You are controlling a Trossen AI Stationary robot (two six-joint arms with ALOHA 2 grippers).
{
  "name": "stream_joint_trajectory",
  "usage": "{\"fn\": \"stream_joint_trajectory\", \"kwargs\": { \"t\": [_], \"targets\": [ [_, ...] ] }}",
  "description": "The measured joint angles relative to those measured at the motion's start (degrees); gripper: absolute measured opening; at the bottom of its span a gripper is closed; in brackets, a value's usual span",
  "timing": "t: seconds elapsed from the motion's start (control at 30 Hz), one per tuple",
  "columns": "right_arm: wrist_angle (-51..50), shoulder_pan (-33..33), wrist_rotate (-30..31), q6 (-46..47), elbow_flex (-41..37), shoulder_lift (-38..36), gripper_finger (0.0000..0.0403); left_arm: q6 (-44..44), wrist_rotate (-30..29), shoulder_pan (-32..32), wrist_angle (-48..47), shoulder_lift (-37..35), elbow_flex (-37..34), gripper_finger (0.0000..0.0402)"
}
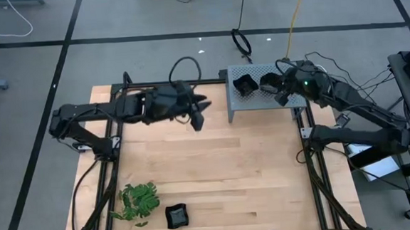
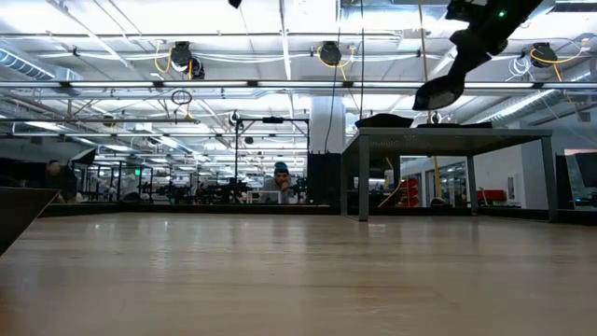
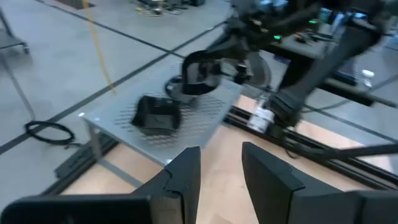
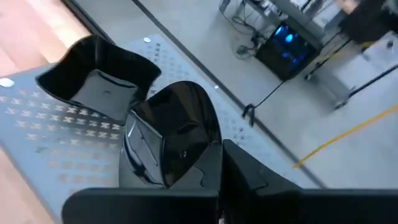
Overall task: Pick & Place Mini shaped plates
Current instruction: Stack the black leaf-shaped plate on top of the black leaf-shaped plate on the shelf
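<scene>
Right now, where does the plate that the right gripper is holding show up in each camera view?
High view: the held plate is upper right, over the grey perforated stand, in the right gripper.
Low view: upper right, the held plate hangs above the stand top.
Left wrist view: upper centre, beyond the wavy plate.
Right wrist view: centre.
Shared landmark: the stand.

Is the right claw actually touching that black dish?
Touching: the right wrist view shows the right gripper shut on the rim of a rounded black plate.
</scene>
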Motion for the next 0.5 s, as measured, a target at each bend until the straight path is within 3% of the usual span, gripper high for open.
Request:
{"fn": "stream_joint_trajectory", "kwargs": {
  "t": [0.17, 0.5],
  "targets": [
    [1.39, -4.37, -8.33, -8.88, 0.00, 0.27, 0.0000, -0.02, 0.00, 3.51, -0.11, 0.00, 0.00, 0.0120],
    [1.21, -12.39, -9.09, -17.55, 0.00, 3.80, 0.0000, 0.30, 0.12, 7.68, -0.16, 0.00, 0.00, 0.0120]
  ]
}}
